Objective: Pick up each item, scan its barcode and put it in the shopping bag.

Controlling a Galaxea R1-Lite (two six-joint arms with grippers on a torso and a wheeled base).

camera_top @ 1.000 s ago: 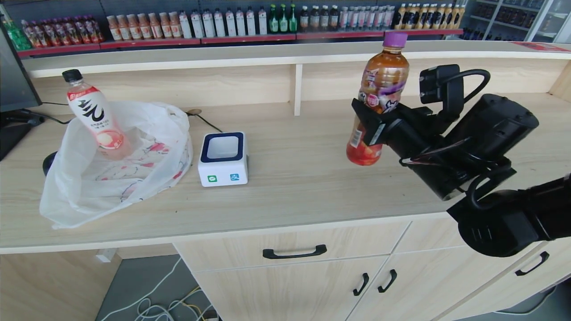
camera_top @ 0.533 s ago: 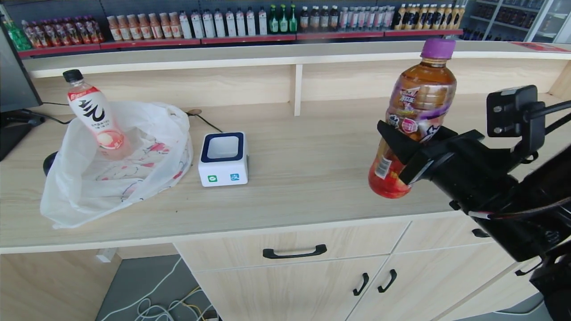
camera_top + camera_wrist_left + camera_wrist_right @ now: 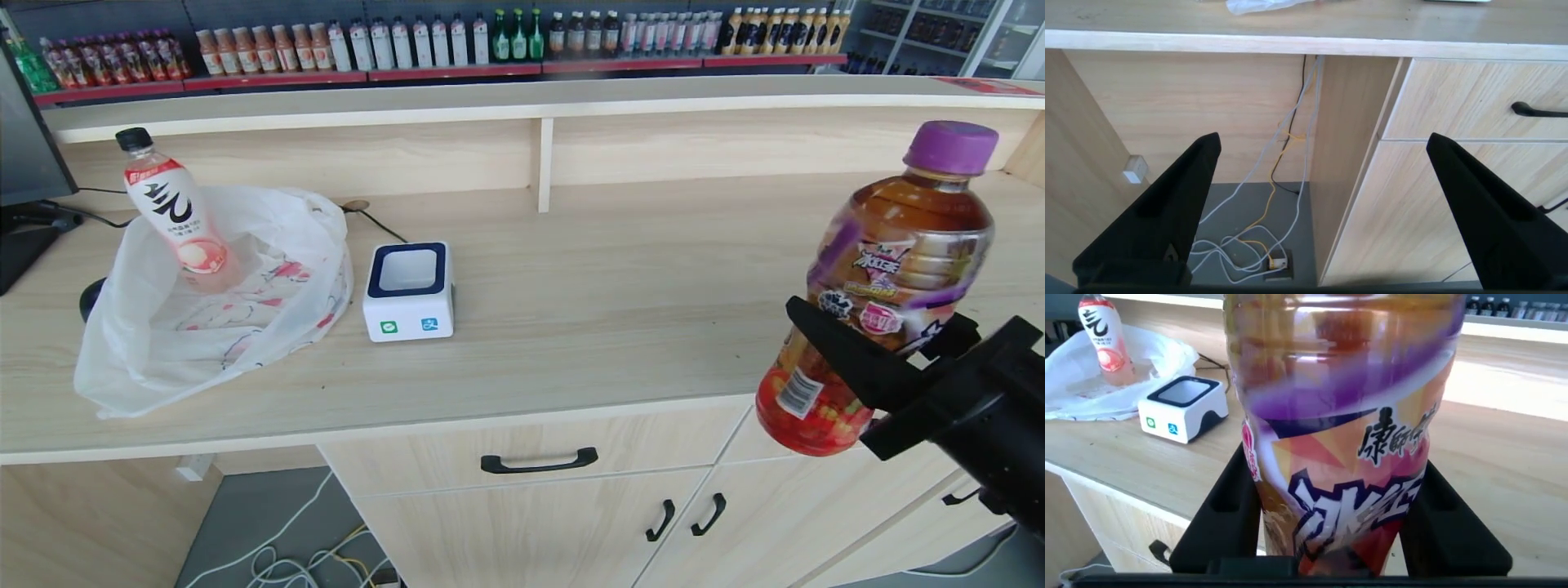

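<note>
My right gripper [image 3: 886,363] is shut on a purple-capped tea bottle [image 3: 886,286], held upright in the air off the counter's front right edge. The bottle's purple label [image 3: 1355,449] sits between the fingers in the right wrist view. The white scanner [image 3: 408,290] stands mid-counter, also seen as the scanner [image 3: 1182,408]. A white shopping bag [image 3: 204,318] lies at the left with a pink drink bottle [image 3: 171,212] leaning in it. My left gripper [image 3: 1323,212] hangs open below the counter edge, with nothing between its fingers.
A wooden counter [image 3: 571,302] has a raised back ledge [image 3: 539,106] and a divider. Drawers and cabinet doors [image 3: 539,490] lie below. A dark monitor [image 3: 24,155] stands at the far left. Cables [image 3: 1266,229] trail on the floor under the counter.
My right arm has carried the tea bottle from above the right of the counter toward me and rightward, past the front edge. The bag, scanner and pink bottle stayed put.
</note>
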